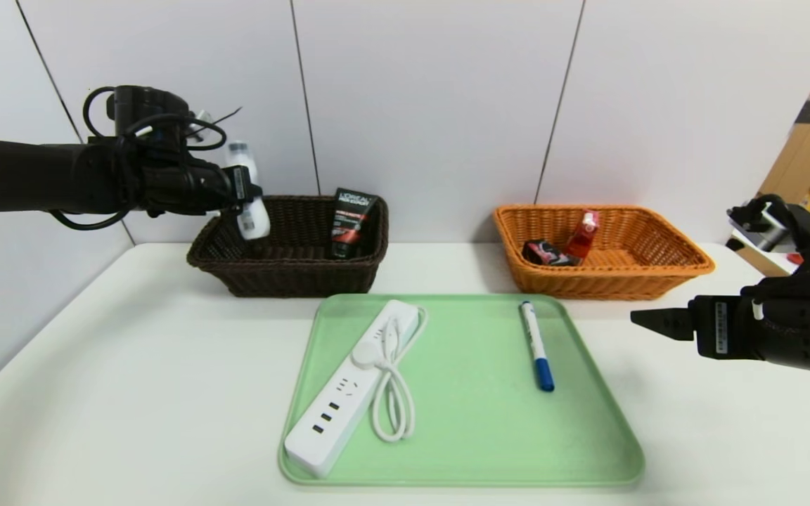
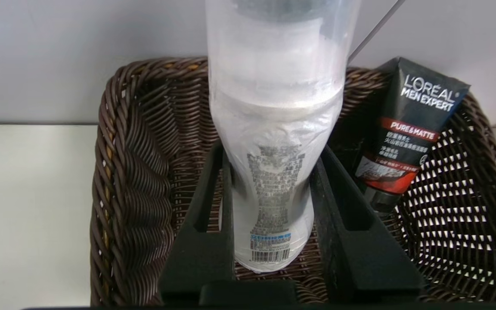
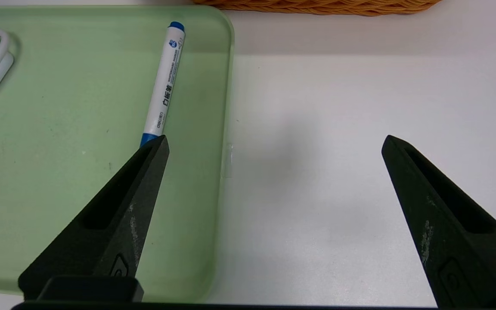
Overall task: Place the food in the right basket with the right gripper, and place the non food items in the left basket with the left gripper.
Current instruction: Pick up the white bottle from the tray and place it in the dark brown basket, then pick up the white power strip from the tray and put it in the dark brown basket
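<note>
My left gripper [image 1: 247, 193] is shut on the small white bottle [image 1: 249, 190], holding it upright above the left end of the dark brown basket [image 1: 285, 274]. In the left wrist view the bottle [image 2: 274, 142] sits between my fingers over the basket floor [image 2: 144, 172]. The black L'Oreal tube [image 1: 350, 221] leans inside that basket. The orange-tan basket [image 1: 602, 274] holds the red carton [image 1: 583, 235] and the black carton [image 1: 545, 253]. The white power strip [image 1: 349, 390] and the blue-capped marker [image 1: 536, 346] lie on the green tray [image 1: 468, 436]. My right gripper [image 1: 647, 322] is open and empty, right of the tray.
The white table [image 1: 131, 365] carries the tray in the middle and both baskets along the back wall. In the right wrist view the marker [image 3: 162, 86] lies near the tray's edge [image 3: 226, 107], with bare table beside it.
</note>
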`<state>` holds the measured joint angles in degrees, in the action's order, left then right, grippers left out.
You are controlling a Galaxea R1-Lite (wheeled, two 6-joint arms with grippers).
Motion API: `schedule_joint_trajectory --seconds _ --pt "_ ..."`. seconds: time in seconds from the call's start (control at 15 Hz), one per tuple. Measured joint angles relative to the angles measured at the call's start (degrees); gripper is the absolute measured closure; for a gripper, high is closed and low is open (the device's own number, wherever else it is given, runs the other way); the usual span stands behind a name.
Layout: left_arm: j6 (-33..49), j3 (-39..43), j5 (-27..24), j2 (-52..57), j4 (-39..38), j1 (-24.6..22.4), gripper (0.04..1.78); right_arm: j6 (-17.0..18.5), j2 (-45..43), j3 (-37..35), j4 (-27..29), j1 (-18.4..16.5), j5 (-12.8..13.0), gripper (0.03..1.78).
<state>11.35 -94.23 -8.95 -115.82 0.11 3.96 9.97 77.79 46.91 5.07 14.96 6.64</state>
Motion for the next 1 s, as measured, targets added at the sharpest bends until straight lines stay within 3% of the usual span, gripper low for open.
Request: schedule_joint_trajectory --seconds 0.13,0.4,0.73,1.0 --pt "0.17 0.35 0.00 -0.50 -0.06 0.00 1.26 -0.09 0.02 0.02 0.00 0.00 0.00 0.10" --pt "0.28 0.09 -0.02 -0.94 -0.18 0.00 0.80 -0.09 -0.12 -0.06 0.00 0.04 0.05 0.10" --pt "0.33 -0.59 -0.06 1.41 -1.67 0.20 0.47 -0.05 -0.50 -0.06 0.10 0.04 0.11 0.10" --pt "0.13 -4.11 1.23 10.29 11.33 6.67 0.33 0.06 -0.56 -0.22 0.10 0.04 0.10 0.10"
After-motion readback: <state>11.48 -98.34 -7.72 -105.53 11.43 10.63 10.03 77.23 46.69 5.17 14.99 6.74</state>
